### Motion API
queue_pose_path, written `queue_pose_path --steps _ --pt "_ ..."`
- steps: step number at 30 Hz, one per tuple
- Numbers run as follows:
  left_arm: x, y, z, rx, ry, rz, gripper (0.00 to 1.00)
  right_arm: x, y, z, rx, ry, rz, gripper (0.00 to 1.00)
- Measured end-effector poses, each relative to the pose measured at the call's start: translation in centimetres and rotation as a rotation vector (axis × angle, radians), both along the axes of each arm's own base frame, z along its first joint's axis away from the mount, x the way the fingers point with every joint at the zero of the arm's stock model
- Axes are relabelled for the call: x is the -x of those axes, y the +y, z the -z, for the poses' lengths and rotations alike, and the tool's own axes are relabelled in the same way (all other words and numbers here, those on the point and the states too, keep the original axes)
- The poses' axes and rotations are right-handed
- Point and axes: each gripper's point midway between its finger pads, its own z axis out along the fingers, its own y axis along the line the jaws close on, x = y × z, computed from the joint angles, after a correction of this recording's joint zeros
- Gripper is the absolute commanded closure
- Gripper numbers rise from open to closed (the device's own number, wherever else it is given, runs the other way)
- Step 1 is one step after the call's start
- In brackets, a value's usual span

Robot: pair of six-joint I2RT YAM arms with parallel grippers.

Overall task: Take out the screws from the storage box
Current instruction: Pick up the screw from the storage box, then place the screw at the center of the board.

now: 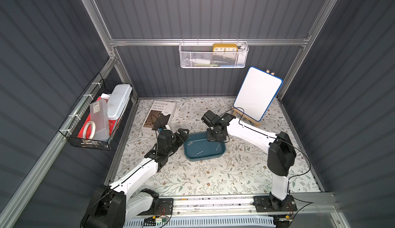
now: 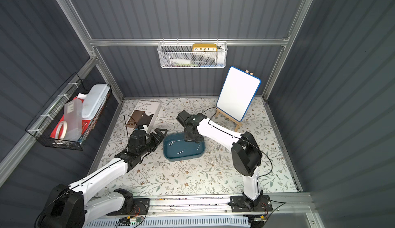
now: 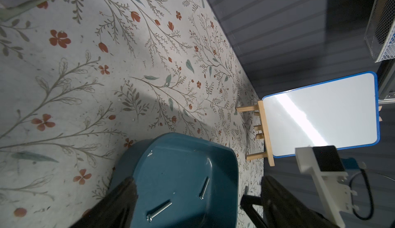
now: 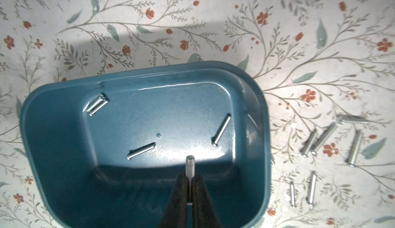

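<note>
The right arm is extended from its base across the table, and its wrist is bent downward so that the right gripper is pointed into the storage box. Its jaws are clamped on one screw, whose threaded end projects past the fingertips above the box floor. The left arm is stretched low and forward. The left gripper is turned on its side just beside the box's left rim, with its jaws spread wide and nothing held.

In both top views the right fingertips and the gripped screw are concealed by the wrist housing. In the right wrist view the screw's lower part is buried between the fingers. The left fingers do not touch the box.

Further screws lie on the box floor ahead of the right gripper: two singles and a small cluster in one corner. Several removed screws are laid on the table outside the box, on the right arm's side.
</note>
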Motion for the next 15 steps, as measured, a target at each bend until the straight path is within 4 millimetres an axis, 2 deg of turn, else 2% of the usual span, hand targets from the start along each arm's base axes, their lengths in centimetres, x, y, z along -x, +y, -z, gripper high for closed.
queue_pose_path --steps 6,15 --pt "0.0 0.0 0.0 0.0 0.0 0.0 0.06 1.9 -3.8 -1.3 0.035 -0.037 0.031 0.95" --pt "-0.1 -0.1 0.2 0.001 0.006 -0.001 0.07 5.6 -12.3 -2.9 0.081 -0.1 0.125 0.95"
